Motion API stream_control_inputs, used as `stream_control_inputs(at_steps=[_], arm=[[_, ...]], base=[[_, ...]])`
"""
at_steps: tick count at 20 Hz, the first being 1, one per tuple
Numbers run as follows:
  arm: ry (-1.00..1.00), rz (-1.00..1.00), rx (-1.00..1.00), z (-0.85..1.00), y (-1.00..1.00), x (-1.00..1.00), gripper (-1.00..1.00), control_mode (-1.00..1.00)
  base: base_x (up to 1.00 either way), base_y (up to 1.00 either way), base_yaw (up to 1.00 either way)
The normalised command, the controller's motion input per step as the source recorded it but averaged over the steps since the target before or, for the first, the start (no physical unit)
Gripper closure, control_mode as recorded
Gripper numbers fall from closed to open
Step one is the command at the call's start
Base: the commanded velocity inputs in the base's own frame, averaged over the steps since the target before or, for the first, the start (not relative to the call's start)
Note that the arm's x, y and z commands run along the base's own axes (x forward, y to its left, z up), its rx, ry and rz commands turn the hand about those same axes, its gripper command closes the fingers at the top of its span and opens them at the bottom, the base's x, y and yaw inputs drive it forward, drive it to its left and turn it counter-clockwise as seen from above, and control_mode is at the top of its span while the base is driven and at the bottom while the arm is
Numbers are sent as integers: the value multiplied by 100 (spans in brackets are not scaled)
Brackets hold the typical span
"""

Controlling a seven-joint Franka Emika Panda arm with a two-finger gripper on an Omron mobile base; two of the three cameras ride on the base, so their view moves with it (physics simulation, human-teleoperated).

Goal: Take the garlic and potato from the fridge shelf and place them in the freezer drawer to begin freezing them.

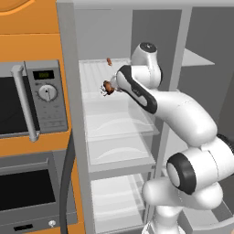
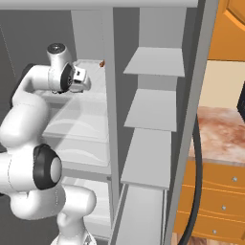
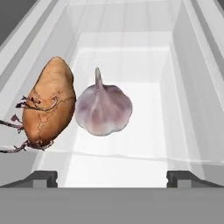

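In the hand view the brown potato lies on the white fridge shelf, left of centre, with thin roots trailing from its near end. The pale garlic sits right beside it, touching or nearly so, stem tip pointing away. My gripper is open, its fingertips spread wide just in front of both, nothing between them. From the left base the potato shows at the hand's tip on the shelf. The gripper reaches into the left compartment. The grey freezer drawer stands open low on the right.
A tiny orange-red piece lies at the back of the same shelf. Clear curved-front bins stack below it. Plain grey shelves fill the right compartment. A microwave and an orange cabinet stand left of the fridge wall.
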Motion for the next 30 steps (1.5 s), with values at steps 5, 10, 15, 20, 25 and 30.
stream_control_inputs(at_steps=[5, 10, 15, 20, 25, 30], arm=[[2, 0, 0, -11, 8, 44, -100, -100], [1, 0, 0, -16, 11, 34, -100, -100], [2, 0, 0, -21, 4, 25, -100, -100], [1, 0, 0, -23, 7, 4, -100, -100], [3, 0, 0, -36, 20, 0, 100, -100], [-1, 0, 0, -23, 17, -16, 100, -100]], base=[[0, 0, 0], [0, 0, 0], [0, 0, 0], [0, 0, 0], [0, 0, 0], [0, 0, 0]])
